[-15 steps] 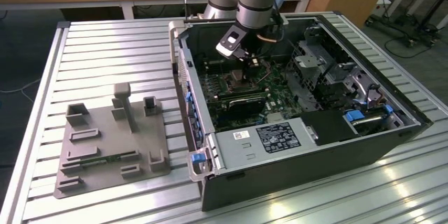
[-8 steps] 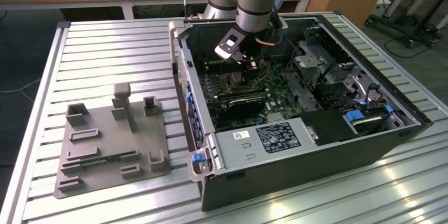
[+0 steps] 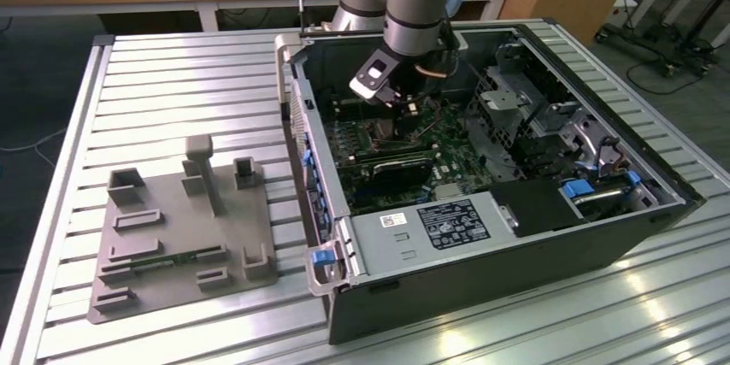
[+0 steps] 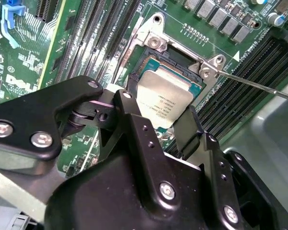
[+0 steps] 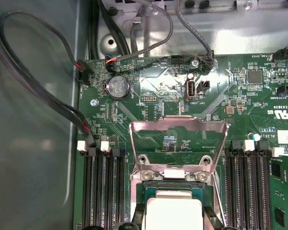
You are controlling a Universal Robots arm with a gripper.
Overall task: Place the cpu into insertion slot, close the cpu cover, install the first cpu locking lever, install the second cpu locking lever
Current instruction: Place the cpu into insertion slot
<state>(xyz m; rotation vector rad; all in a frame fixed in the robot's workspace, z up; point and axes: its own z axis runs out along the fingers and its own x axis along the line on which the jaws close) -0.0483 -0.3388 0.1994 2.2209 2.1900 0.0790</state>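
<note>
The cpu (image 4: 167, 95) is a silvery square chip lying level over the insertion slot (image 4: 149, 67), whose dark frame and silver rim show around it. My gripper (image 4: 157, 107) has a black finger on each of two opposite edges and is shut on the chip. In the first wrist view the cpu (image 5: 174, 207) sits between the fingertips (image 5: 134, 221) of the gripper (image 5: 174, 223), right over the insertion slot (image 5: 151, 188). The cpu cover (image 5: 178, 124) is swung open, away from the socket. A thin locking lever (image 4: 259, 86) sticks out beside the socket. The exterior view has the gripper (image 3: 399, 104) low inside the computer case (image 3: 479, 288).
Long black memory slots (image 5: 103, 191) flank the socket on both sides. Cables (image 5: 38, 96) run along the case wall. A grey labelled power-supply box (image 3: 456, 224) fills the case's near end. A grey fixture plate (image 3: 183, 228) lies on the slatted table at the exterior view's left.
</note>
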